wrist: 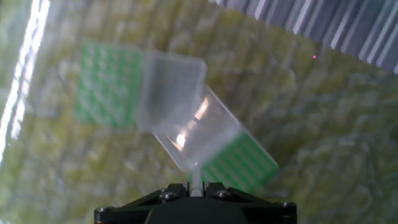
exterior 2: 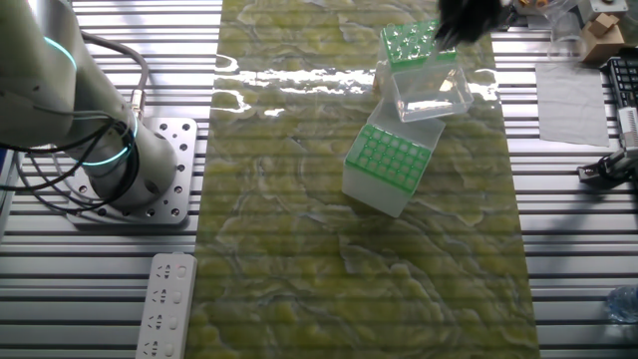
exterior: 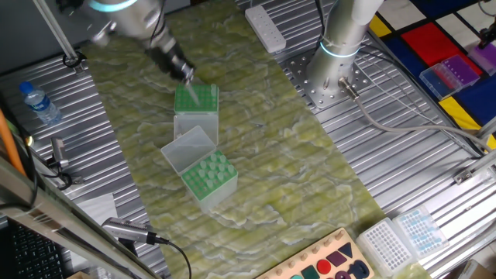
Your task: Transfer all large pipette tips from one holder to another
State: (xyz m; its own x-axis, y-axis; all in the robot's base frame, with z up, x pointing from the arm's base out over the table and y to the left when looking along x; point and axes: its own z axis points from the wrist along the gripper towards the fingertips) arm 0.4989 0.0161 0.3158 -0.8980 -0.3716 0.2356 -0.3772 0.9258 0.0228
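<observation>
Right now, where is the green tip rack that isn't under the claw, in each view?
One fixed view: lower centre, the nearer green rack.
The other fixed view: centre, tilted green rack.
Hand view: blurred green patch at upper left, probably it.
Shared landmark: the clear open lid between the two racks.

A marbled yellow-green mat (exterior: pixel 310 178) covers the ribbed silver worktop (exterior: pixel 403 155). Two clear boxes (exterior 2: pixel 384 165) carry bright green tops dotted with pale holes, and a clear lid (exterior 2: pixel 431 93) lies between them. The power strip (exterior 2: pixel 164 304) is white.
</observation>
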